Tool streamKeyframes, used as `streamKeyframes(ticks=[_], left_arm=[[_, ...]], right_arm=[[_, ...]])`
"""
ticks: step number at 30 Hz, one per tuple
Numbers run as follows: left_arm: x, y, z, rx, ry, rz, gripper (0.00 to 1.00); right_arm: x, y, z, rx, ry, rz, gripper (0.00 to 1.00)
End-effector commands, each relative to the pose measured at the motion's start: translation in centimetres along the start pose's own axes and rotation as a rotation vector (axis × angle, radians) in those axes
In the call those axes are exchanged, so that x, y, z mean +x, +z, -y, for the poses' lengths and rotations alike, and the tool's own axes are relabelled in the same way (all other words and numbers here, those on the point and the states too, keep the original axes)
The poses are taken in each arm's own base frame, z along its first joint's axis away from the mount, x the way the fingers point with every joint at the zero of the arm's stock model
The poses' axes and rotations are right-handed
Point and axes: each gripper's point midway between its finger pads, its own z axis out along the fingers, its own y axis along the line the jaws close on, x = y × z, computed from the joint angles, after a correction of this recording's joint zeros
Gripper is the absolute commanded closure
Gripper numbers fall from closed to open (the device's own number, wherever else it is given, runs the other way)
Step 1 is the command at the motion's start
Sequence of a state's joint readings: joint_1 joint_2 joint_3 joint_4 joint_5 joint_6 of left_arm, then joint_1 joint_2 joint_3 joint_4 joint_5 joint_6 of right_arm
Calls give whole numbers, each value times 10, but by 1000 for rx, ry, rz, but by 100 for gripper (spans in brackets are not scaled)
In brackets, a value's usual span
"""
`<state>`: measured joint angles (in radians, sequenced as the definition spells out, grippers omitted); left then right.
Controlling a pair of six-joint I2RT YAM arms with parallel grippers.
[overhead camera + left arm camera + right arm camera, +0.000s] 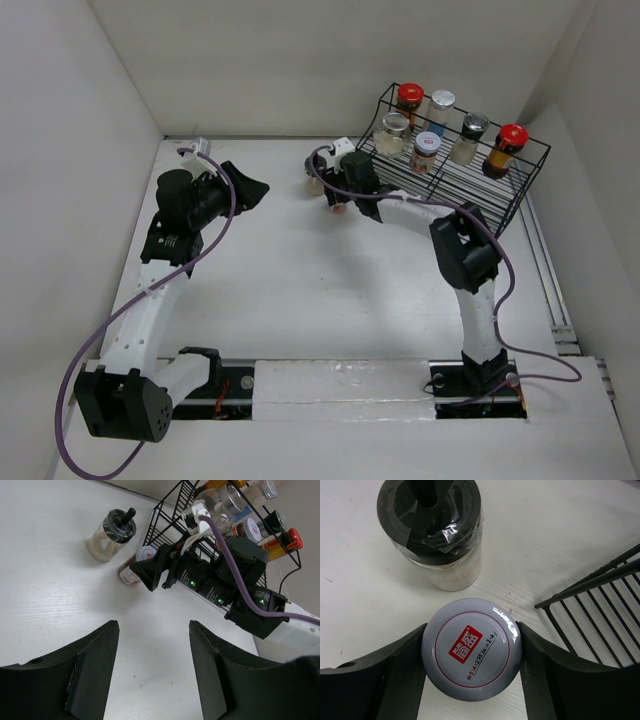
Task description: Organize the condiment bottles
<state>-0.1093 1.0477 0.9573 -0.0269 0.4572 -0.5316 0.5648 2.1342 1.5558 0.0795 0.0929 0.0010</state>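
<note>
My right gripper (471, 652) is shut on a grey-lidded spice jar (471, 649) with a red logo, its fingers pressed on both sides of the lid. In the left wrist view this jar (134, 569) leans, low over the table beside the rack. A pale jar with a black lid (436, 530) stands just behind it, also showing in the top view (314, 176). Several jars stand on the black wire rack (500, 200), among them two with red caps (409, 97) (511, 138). My left gripper (153, 645) is open and empty, to the left (250, 187).
The rack's lower front shelf (600, 610) lies right of the held jar. White walls enclose the table on the left, back and right. The right arm's cable (235, 575) runs over its wrist.
</note>
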Motion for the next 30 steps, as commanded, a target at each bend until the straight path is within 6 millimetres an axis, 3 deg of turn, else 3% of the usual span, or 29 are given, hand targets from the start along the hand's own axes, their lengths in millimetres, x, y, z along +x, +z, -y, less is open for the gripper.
streamKeyframes(ticks=[1,5,6,8,9,10,11,12,13,14,17,18,21,22,25,30], left_arm=[[-13,-6,13,47,36,49,46],[-13,-6,13,47,36,49,46],[-12,-4,11,43,32,42,46],[-11,-4,12,50,32,37,46],[-12,-6,14,55,36,43,46],[-12,-6,14,55,36,44,46],[-12,-6,14,55,36,44,46],[-12,-6,14,55,36,44,46],[-12,-6,14,55,36,44,46],[-14,-9,17,61,41,53,46],[-14,-9,17,61,41,53,46],[-14,-9,17,61,41,53,46],[-13,-9,19,75,36,53,46],[-13,-9,19,75,36,53,46],[-15,-11,21,79,40,60,46],[-15,-11,20,72,40,65,46]], right_arm=[[-37,-21,-13,-5,-13,82,41],[-81,-80,-17,0,-27,199,42],[-118,-116,-13,0,-26,294,42],[-147,-153,-3,11,-22,384,42],[-168,-188,8,24,-7,457,42],[-177,-204,19,40,2,489,42],[-185,-219,43,85,17,518,42],[-183,-231,56,108,34,530,42],[-197,-263,69,133,57,594,42],[-193,-274,95,189,68,600,42],[-201,-317,135,289,110,674,42],[-194,-323,160,346,118,664,42],[-186,-332,187,385,137,651,42],[-178,-331,205,422,144,628,42],[-161,-322,231,462,177,575,42],[-139,-290,248,439,199,498,42]])
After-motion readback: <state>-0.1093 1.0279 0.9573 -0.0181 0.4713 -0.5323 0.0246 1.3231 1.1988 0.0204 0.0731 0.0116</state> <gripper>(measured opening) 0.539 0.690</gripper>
